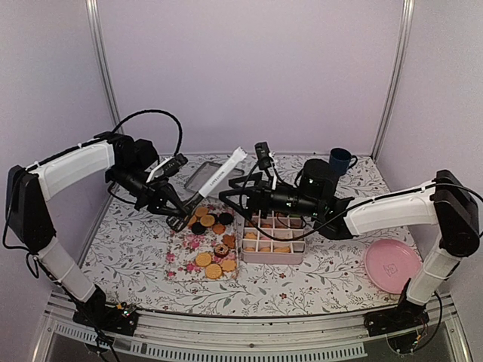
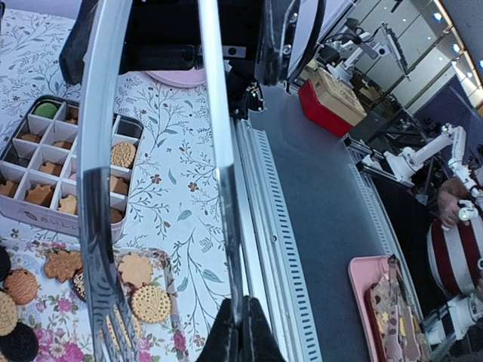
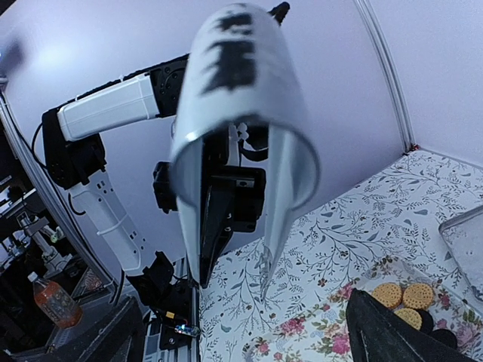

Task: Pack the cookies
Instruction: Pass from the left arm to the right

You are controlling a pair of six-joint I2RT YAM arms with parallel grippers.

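Left pincer (image 2: pixel 241 335) is clamped on one blade of the tongs (image 1: pixel 225 172). Right pincer (image 1: pixel 238 190) is spread wide just beside their white hinge end, holding nothing. Cookies (image 1: pixel 209 245) mostly sit on the floral tray (image 1: pixel 177 256) mid-worktop, with some in the divided box (image 1: pixel 273 259) just beside it. Looks like a tongs handover to me, so I'd close squarely on the white end and check the grip before the left lets go, or they'll drop onto the cookies.
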